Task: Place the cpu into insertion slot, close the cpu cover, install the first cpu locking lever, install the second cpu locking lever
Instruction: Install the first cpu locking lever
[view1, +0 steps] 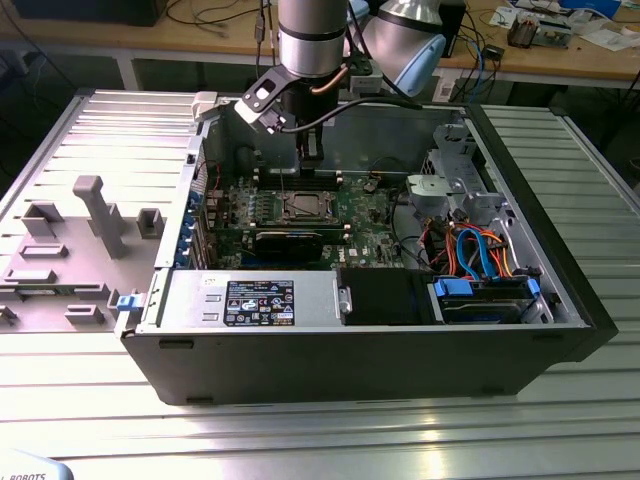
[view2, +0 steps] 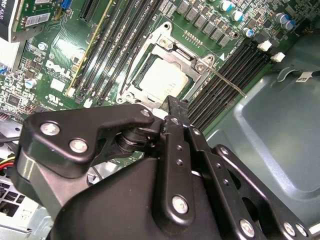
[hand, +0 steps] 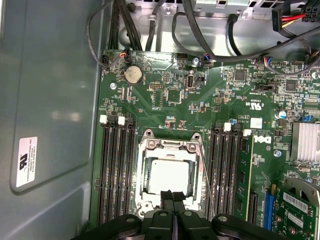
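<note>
Ribbed metal worktop (view1: 320, 430) carrying one open computer case (view1: 400, 365), side panel off. To the exterior view's left of the case, one grey fixture block (view1: 90, 225) resting on the same surface.

Just behind the near case wall: one silver power supply (view1: 200, 298) bearing one label. Toward the exterior view's right, one drive bay fed by blue and orange cables (view1: 478, 248).

Further in, one green motherboard (view1: 372, 212) lying flat on the case floor. Near board centre, one cpu (hand: 167, 176) seated in the socket, silvery top showing through the window of one cpu cover (hand: 170, 146) folded flat over it. Two banks of black memory slots (hand: 117, 170), one on each side of the socket. One thin lever rod (hand: 206, 182) slanting away from the socket frame.

One gripper (hand: 173, 196) over the socket edge, jaws closed, fingertips pressed together, nothing held. Contact with the cover: not determinable.

Beyond the case, one wooden worktop (view1: 560, 62) strewn with cables.
</note>
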